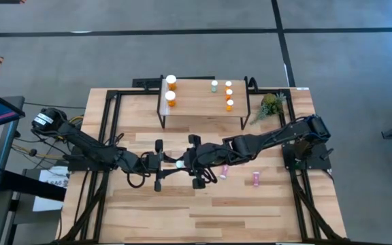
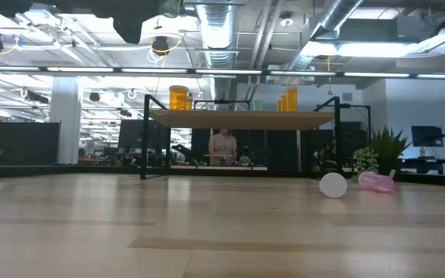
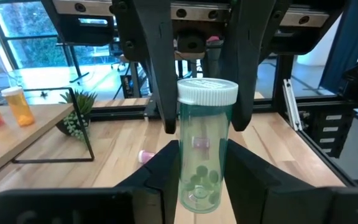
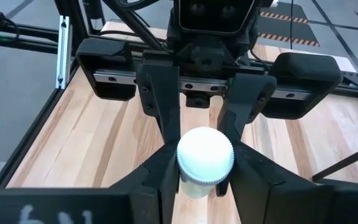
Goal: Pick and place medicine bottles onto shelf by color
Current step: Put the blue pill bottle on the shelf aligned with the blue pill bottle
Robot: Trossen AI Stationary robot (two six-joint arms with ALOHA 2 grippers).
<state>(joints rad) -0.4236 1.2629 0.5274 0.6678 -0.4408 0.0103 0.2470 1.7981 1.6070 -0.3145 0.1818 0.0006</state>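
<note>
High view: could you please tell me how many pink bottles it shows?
2 pink bottles: one near the table's middle, one to its right. The right arm may hide others.

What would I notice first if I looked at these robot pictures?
Right in the middle of the table, the left claw and the right claw meet around one pale green bottle with a white cap, as if passing it between them. Behind them stands a little wooden shelf with orange bottles on top, and pink bottles lie on the table near the right arm.
</note>
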